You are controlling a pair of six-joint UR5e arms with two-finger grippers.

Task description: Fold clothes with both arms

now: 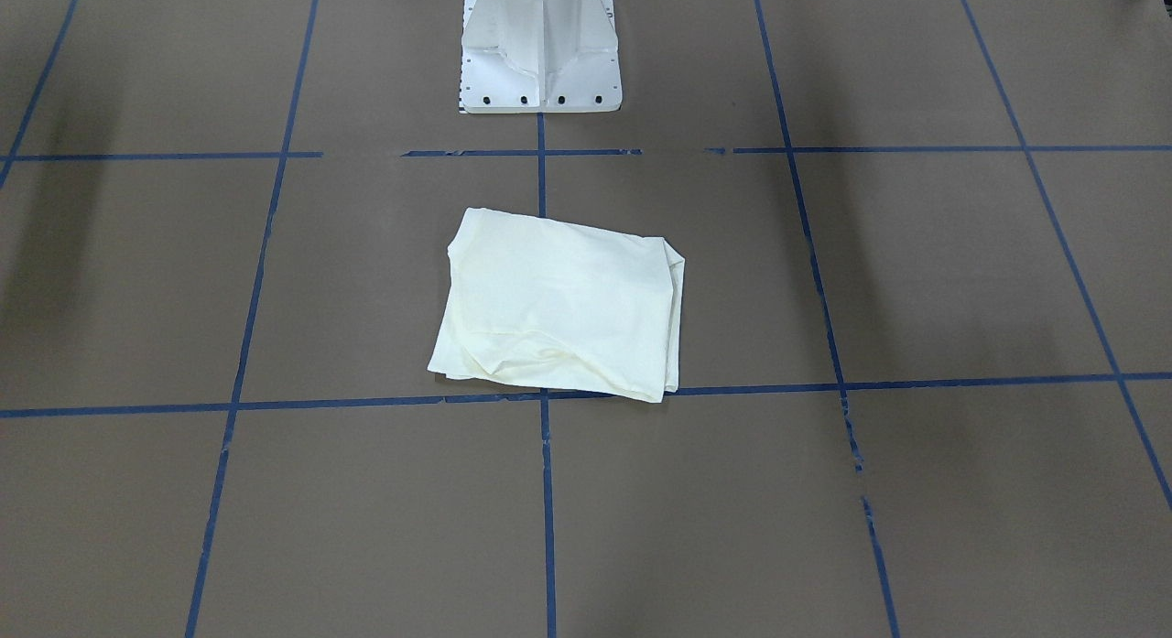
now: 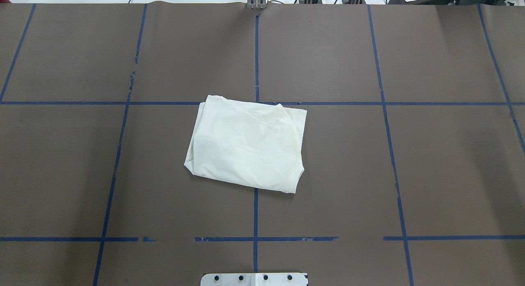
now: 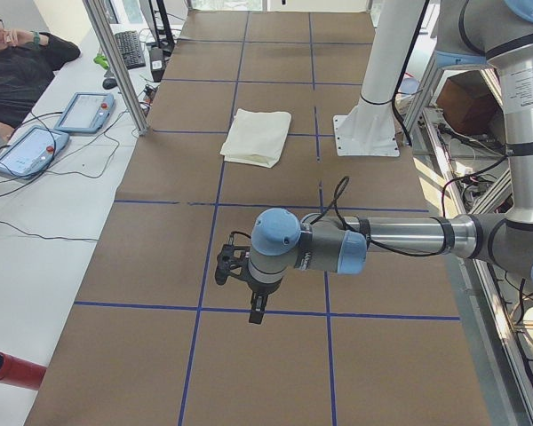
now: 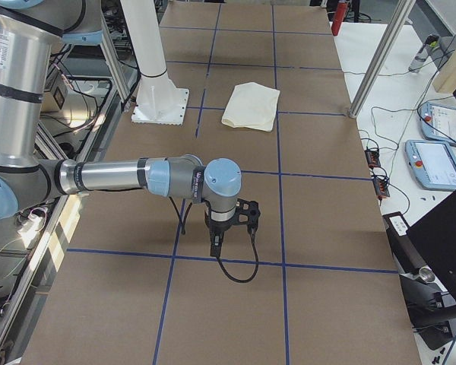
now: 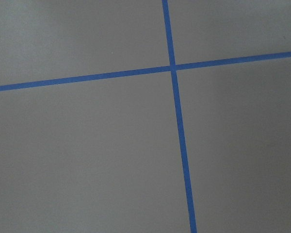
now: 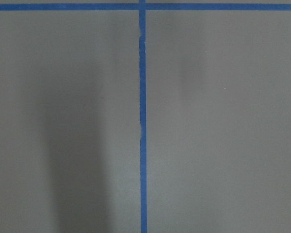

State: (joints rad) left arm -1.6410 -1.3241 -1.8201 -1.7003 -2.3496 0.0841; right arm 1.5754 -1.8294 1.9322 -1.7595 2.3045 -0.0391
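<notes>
- The cream T-shirt [image 2: 248,144] lies folded in a rough rectangle, plain side up, mid-table near the white pedestal base [image 1: 540,80].
- Its layered edges look uneven, so a pinch that catches only the top layer would likely peel the fold open.
- The left gripper [image 3: 257,308] and right gripper [image 4: 216,245] hang over bare table [image 2: 430,175], well apart from the shirt. I cannot tell whether their fingers are parted or closed.

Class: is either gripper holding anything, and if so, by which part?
Nothing is held. The folded shirt lies alone on the table, well apart from the left gripper and the right gripper.
</notes>
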